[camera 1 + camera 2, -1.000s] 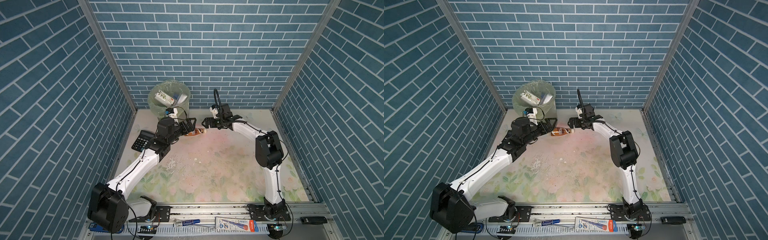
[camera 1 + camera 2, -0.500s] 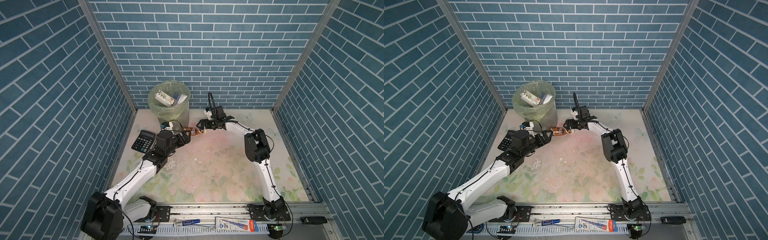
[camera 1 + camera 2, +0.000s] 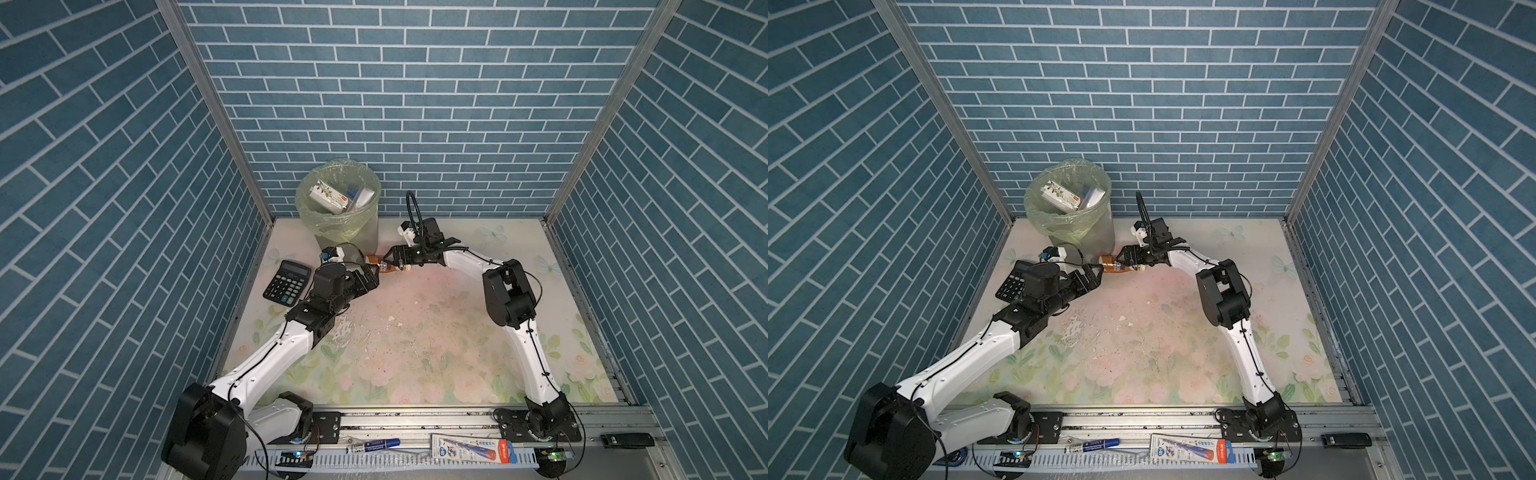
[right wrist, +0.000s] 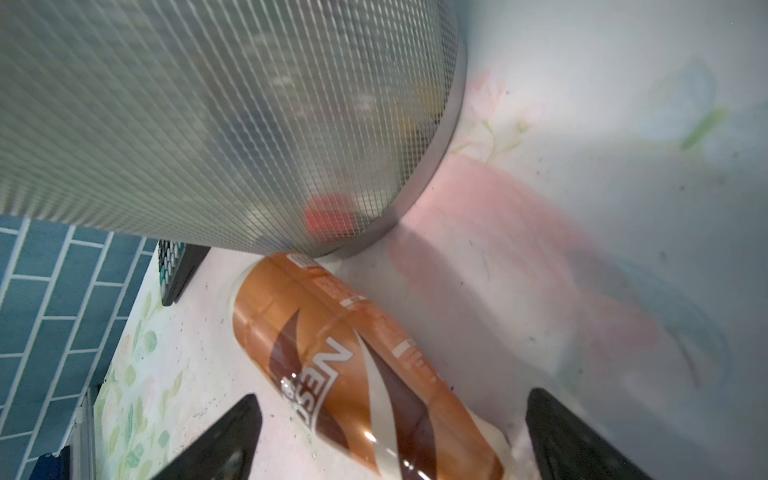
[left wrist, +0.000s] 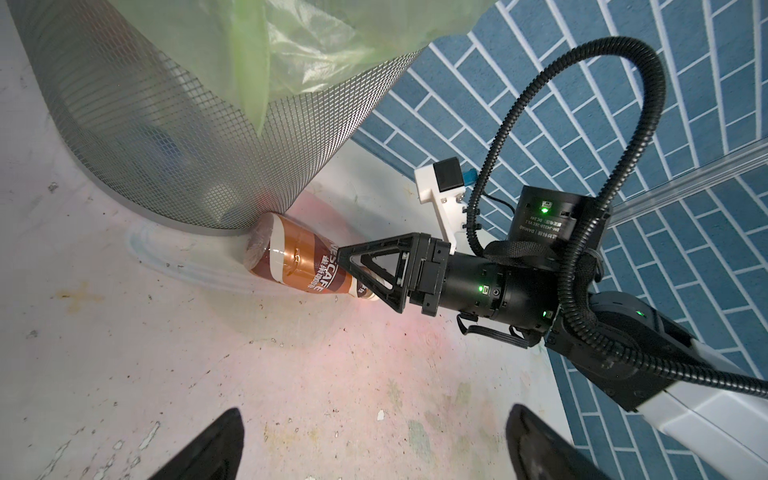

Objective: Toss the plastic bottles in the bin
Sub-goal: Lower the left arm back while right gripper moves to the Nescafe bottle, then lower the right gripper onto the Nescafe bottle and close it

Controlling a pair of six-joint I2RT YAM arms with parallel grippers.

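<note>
Since the left gripper (image 3: pixel 374 277) hangs spread and empty just in front of the bin (image 3: pixel 368 243), with a calculator (image 3: pixel 287 283) off the bin's left side, we take the right gripper (image 4: pixel 392 397) for the working one. Its jaws stand wide on either side of the cap end of a brown bottle (image 5: pixel 295 257), not yet pinching it. The bottle lies on its side on the table (image 3: pixel 415 332), its bottom touching the bin's foot. It is the only one we see outside the bin; farthest back, white boxes lie inside it. We judge that closing this near the tapered neck could squirt the round bottle out or roll it along the bin's foot. Pushing further could shove the bin, and the two grippers, so near each other, could clash. The bin is tall, so too low a lift would catch its rim or green bag (image 3: pixel 332 220). Against a second ago, the left gripper has sunk and drawn back from the bin, while the right has moved in towards it over the bottle. Both were spread then too.
</note>
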